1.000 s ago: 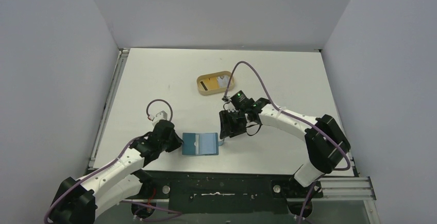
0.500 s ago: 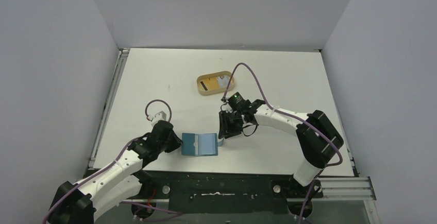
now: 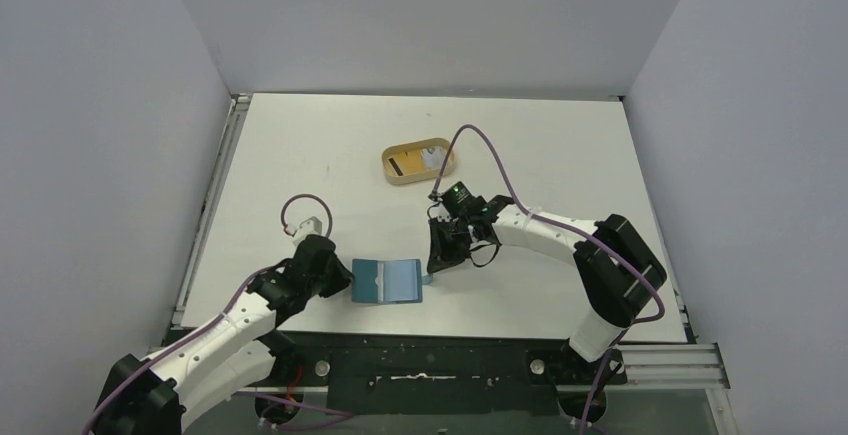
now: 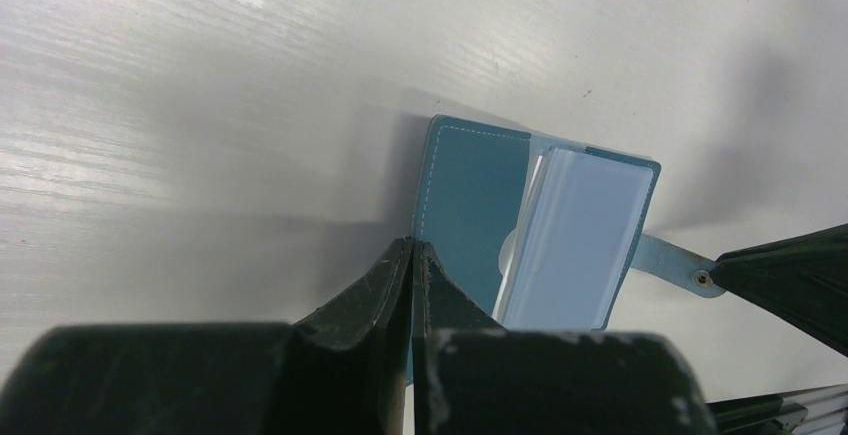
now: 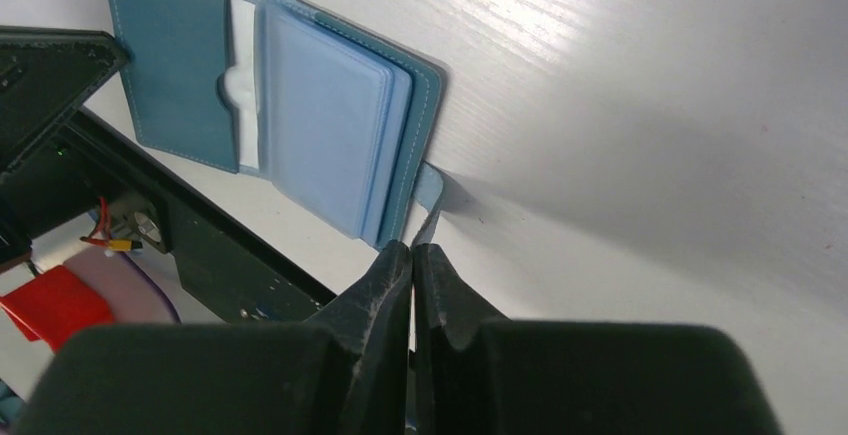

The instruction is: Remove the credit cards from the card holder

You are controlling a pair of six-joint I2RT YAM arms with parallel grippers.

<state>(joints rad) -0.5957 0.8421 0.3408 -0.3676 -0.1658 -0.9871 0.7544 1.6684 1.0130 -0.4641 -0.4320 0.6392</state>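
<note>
The teal card holder (image 3: 388,280) lies open on the table near the front edge. Light blue inner pockets (image 5: 325,120) are stacked on its right half. The pale edge of a credit card (image 5: 243,75) shows in the left pocket. At the holder's left edge, my left gripper (image 4: 412,245) is shut on the stitched cover (image 4: 470,195). My right gripper (image 5: 412,247) is shut on the little snap tab (image 5: 428,195) at the holder's right edge. In the top view the left gripper (image 3: 350,280) and right gripper (image 3: 432,269) flank the holder.
A tan oval tray (image 3: 418,163) with something pale inside sits further back, behind the right arm. The black base rail (image 3: 430,360) runs just in front of the holder. White walls enclose the table on three sides.
My right gripper has shifted slightly left and down, and its jaws have closed on the snap tab. The left gripper and the holder have stayed put.
</note>
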